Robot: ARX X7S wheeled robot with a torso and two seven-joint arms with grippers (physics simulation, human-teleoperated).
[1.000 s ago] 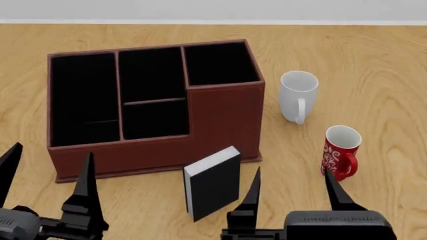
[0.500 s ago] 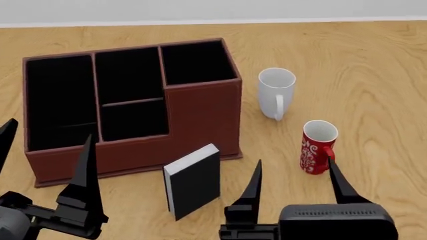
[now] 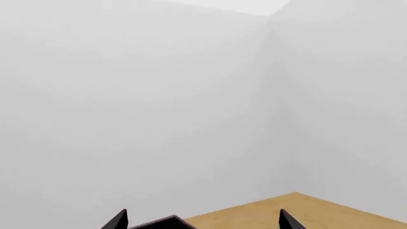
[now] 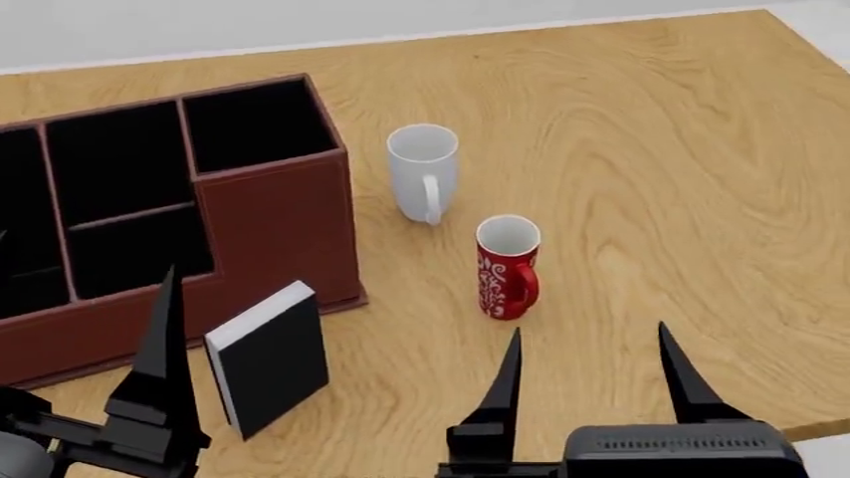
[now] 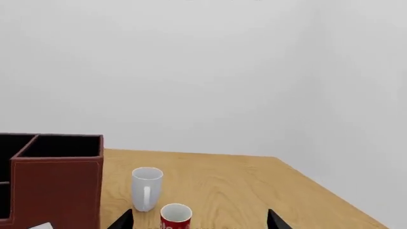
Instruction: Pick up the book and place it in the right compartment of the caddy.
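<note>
The black book (image 4: pixel 266 360) with pale page edges stands upright on the wooden table, just in front of the caddy's front right corner. The reddish-brown caddy (image 4: pixel 273 234) fills the left of the head view; its right compartment (image 4: pixel 253 124), square and black-lined, is at its far right end. My right gripper (image 4: pixel 588 337) is open and empty, low at the near edge, to the right of the book. My left gripper (image 3: pixel 202 215) is open and empty; one of its fingers (image 4: pixel 162 349) shows just left of the book. The right wrist view shows the caddy (image 5: pixel 57 191).
A white mug (image 4: pixel 422 171) stands right of the caddy, and a red patterned mug (image 4: pixel 508 267) stands nearer, between the book and my right gripper. Both show in the right wrist view, the white mug (image 5: pixel 146 188) and the red mug (image 5: pixel 175 217). The table's right edge (image 4: pixel 813 45) is close.
The head view has swung to the right, so the caddy, book and mugs have slid left in it. Both grippers stay open and empty; nothing on the table has moved.
</note>
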